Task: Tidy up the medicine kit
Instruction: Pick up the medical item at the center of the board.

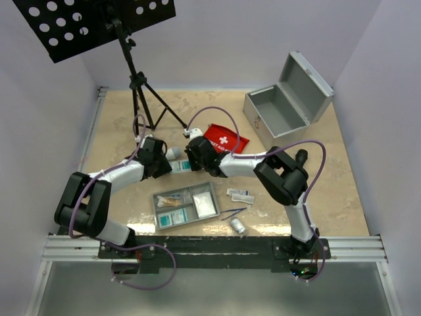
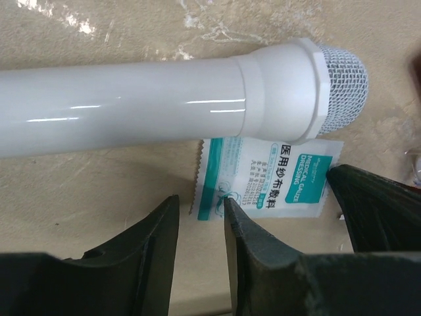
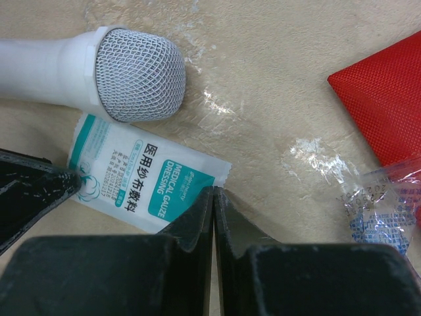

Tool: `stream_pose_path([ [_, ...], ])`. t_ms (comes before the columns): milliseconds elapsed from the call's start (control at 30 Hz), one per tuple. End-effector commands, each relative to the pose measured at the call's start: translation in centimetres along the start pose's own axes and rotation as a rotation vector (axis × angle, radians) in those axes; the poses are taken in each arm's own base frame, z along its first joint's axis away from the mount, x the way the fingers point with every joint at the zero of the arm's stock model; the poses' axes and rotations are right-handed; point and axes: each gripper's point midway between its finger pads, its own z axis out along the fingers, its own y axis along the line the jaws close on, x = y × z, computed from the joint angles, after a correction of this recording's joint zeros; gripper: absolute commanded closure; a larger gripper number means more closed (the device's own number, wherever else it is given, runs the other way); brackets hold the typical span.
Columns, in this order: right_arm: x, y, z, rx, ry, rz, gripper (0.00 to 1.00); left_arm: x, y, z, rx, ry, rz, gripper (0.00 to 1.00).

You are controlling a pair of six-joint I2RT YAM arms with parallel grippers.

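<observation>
1. Far left, the black tripod stand (image 1: 135, 85) stands at the back of the table (image 1: 342, 197), well apart from the kit pieces.
2. The left claw (image 2: 200, 201) hangs low over the table. Its jaws are partly apart with nothing between them, and one fingertip (image 2: 228, 205) sits over the left end of the gauze packet (image 3: 138, 181).
3. A white tube (image 2: 131, 108) lies flat just behind that packet, its mesh cap right at the packet's far edge.
4. The teal-and-white packet lies flat on the table, between the two claws.
5. The right claw (image 3: 214, 192) has its jaws pressed together, the tips at the packet's near right edge. I cannot tell whether the edge is nipped.
6. Nearer the arm bases, the grey tray (image 1: 156, 205) holds sachets, apart from both claws.
7. The red pouch (image 1: 227, 141) lies flat just right of the right claw.
8. Loose sachets (image 1: 240, 195) lie right of the tray.
9. Far right at the back, the silver case (image 1: 279, 112) stands with its lid raised.
</observation>
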Motion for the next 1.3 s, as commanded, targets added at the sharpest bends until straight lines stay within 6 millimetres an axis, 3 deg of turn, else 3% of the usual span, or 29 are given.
stream_pose_path([
  [0, 5.9, -1.9, -0.8, 0.054, 0.189, -0.056, 0.94, 0.1, 0.4, 0.8, -0.04, 0.0, 0.029, 0.64],
  [233, 6.2, -1.9, -0.9, 0.045, 0.198, -0.055, 0.94, 0.8, 0.5, 1.3, -0.066, 0.025, 0.07, 0.74],
  [500, 6.3, -1.7, -1.1, 0.033, 0.201, -0.053, 0.94, 1.7, -0.3, 1.5, -0.024, 0.053, 0.07, 1.0],
  [700, 5.2, -1.4, -1.5, 0.026, 0.177, -0.048, 0.94, 0.4, -0.7, 0.3, -0.012, 0.008, 0.064, 1.0],
  [767, 4.0, -1.0, -2.2, 0.019, 0.149, -0.036, 0.91, -0.3, -1.0, -0.4, 0.001, -0.015, 0.062, 1.0],
  [867, 1.8, -0.4, -3.3, 0.004, 0.1, -0.014, 0.73, -1.2, -1.7, -1.4, 0.022, -0.047, 0.06, 1.0],
  [967, -0.7, 0.1, -4.7, -0.005, 0.049, 0.007, 0.64, -2.1, -2.3, -2.3, 0.046, -0.077, 0.051, 1.0],
  [1133, -3.9, 0.7, -7.0, -0.016, -0.017, 0.027, 0.6, -3.5, -3.3, -4.2, 0.083, -0.115, 0.04, 1.0],
  [1267, -5.5, 0.7, -9.5, -0.024, -0.065, 0.051, 0.6, -4.9, -4.2, -7.0, 0.132, -0.163, 0.026, 1.0],
])
